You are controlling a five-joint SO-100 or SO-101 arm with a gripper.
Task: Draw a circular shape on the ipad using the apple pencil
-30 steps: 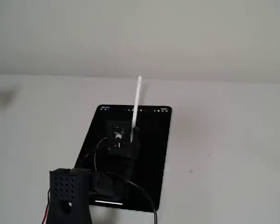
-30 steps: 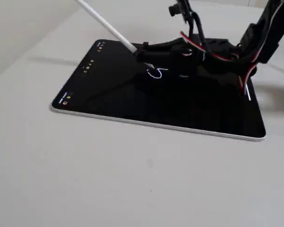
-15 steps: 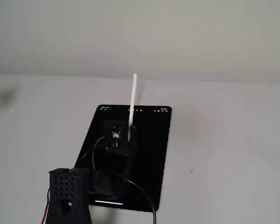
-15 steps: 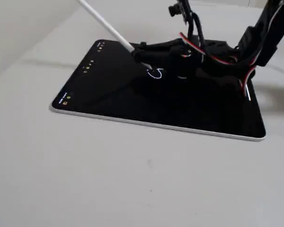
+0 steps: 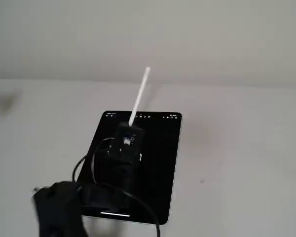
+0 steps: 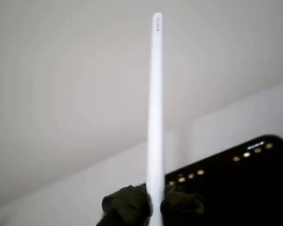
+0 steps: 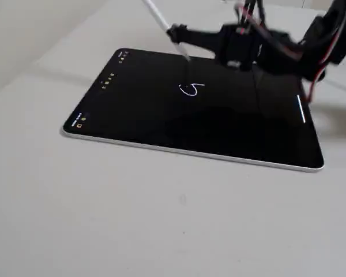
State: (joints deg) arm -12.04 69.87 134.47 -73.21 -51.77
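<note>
the hand (image 7: 180,39) pinched the apple pencil (image 7: 161,24) and held it tilted, its tip up off the ipad (image 7: 138,115). the circular shape (image 7: 191,89) showed white near the middle of the black screen. the ipad lay flat on the desk (image 7: 104,208).

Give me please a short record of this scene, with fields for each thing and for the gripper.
ipad: lies flat on the table, screen black
shape: small white loop with a tail, near mid-screen
pencil: held in the gripper, tilted, tip raised off the screen
gripper: shut on the pencil, above the ipad's far part
</note>
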